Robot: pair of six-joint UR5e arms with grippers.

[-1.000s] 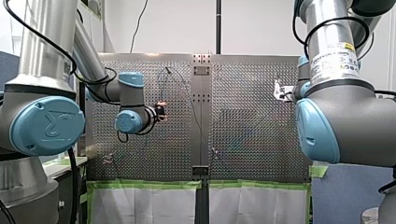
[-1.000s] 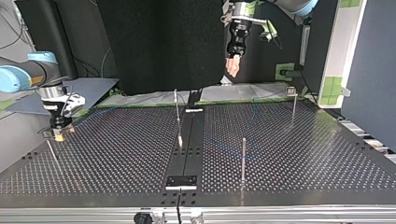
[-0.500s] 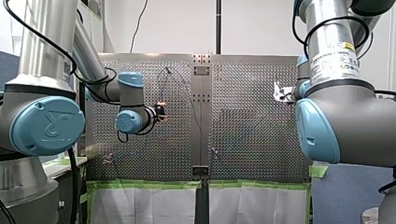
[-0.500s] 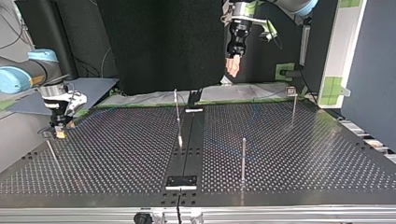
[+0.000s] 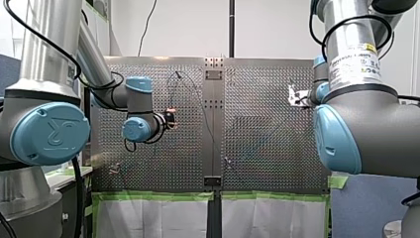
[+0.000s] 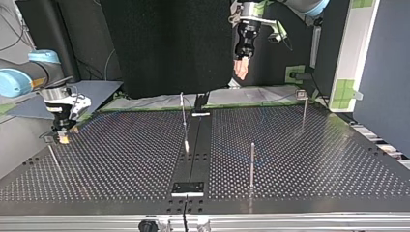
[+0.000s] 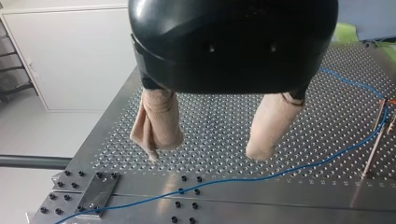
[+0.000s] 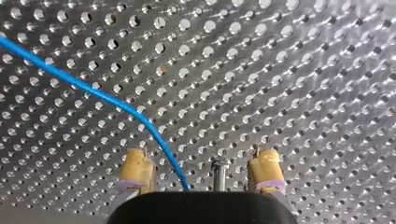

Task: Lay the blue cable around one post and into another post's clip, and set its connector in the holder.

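Hanging high at twelve o'clock over the perforated table (image 6: 314, 159), my left gripper (image 7: 208, 144) spreads its two beige pads (image 7: 156, 123) wide and holds nothing. At nine o'clock my right gripper (image 8: 201, 171) stands open, its two yellow pads (image 8: 135, 170) straddling the one blue cable (image 8: 93, 91) and a post (image 8: 218, 173), gripping neither. Four thin posts (image 6: 252, 164) seem to stand on the table.
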